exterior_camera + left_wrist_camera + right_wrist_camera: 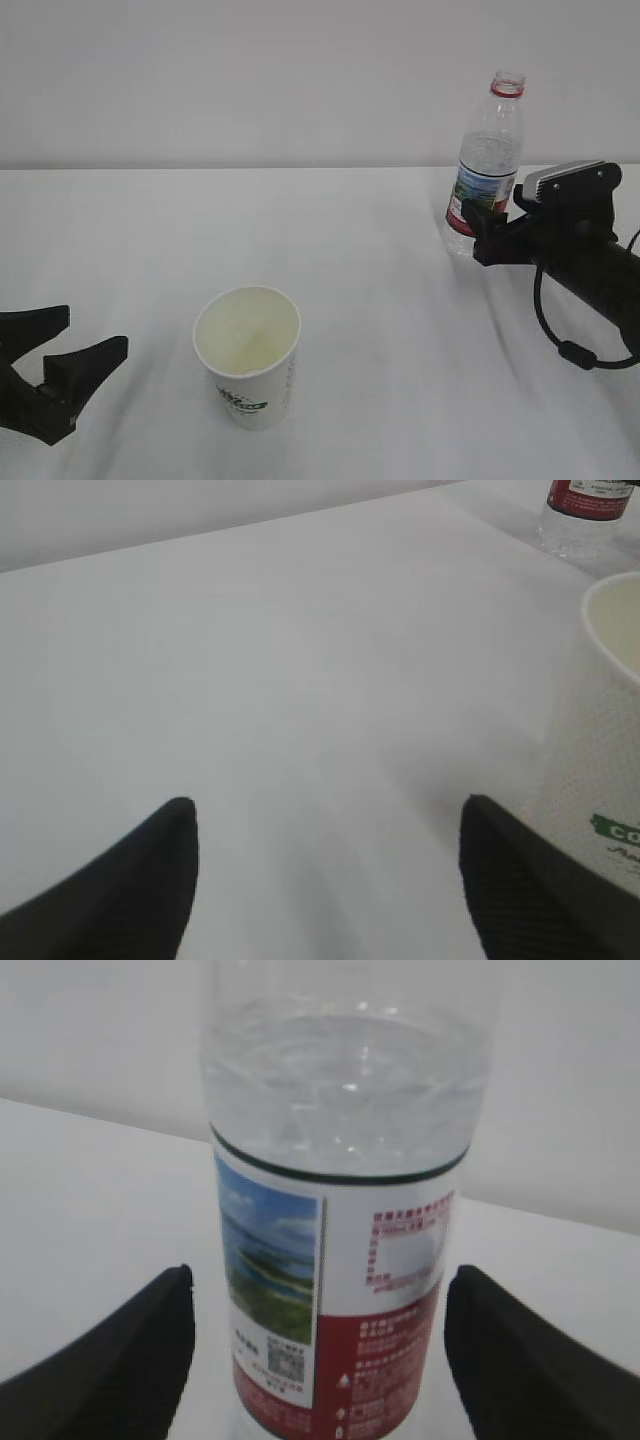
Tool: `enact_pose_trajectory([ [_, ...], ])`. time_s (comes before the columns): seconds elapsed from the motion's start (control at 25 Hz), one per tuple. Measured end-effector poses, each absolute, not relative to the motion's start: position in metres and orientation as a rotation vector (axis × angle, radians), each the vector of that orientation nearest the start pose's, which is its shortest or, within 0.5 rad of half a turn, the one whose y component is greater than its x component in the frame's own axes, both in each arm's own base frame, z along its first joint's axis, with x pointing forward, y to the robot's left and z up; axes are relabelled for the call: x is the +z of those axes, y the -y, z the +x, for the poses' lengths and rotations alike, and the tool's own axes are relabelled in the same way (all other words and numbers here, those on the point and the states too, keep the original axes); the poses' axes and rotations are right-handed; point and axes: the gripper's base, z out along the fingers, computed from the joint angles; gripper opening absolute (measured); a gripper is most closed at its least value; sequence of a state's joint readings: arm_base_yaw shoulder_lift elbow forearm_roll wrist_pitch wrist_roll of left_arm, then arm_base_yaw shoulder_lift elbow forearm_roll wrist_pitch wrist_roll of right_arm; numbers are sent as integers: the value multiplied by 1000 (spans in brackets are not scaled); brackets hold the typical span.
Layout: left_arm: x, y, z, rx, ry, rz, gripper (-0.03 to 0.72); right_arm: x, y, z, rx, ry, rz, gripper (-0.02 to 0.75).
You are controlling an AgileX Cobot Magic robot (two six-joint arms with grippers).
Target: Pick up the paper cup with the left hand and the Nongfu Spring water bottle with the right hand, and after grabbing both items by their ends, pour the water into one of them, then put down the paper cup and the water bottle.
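The paper cup (247,355) stands upright on the white table, front centre, its cream inside showing. My left gripper (95,332) is open to the left of it, a gap away. In the left wrist view the cup (600,740) is beside the right finger, outside the left gripper (330,815). The Nongfu Spring water bottle (485,165) stands uncapped at the back right. My right gripper (478,232) is open around its lower part. In the right wrist view the bottle (330,1160) stands between the fingers of the right gripper (320,1280), with a gap on each side. Water (340,1090) shows above the label.
The table (330,230) is covered in white cloth and ends at a plain white wall behind. A black cable (560,340) loops under the right arm. The bottle's base (588,520) shows at the top right of the left wrist view.
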State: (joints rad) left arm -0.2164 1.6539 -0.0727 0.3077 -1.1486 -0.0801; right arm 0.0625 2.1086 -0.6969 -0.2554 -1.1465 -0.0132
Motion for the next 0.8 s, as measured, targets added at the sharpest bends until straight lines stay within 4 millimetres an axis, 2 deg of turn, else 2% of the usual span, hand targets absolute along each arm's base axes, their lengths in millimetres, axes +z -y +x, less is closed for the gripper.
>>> enact_pose_trajectory([
  [0.36,122,64,175,-382,-1887,441,592,102,-44,364,145,-1673,-333,590],
  [0.56,122,64,175,-382,-1887,441,591,104,-44,369,140,-1674,-336,590],
  [0.8,122,64,175,-382,-1887,442,591,91,-44,378,143,-1683,-335,590],
])
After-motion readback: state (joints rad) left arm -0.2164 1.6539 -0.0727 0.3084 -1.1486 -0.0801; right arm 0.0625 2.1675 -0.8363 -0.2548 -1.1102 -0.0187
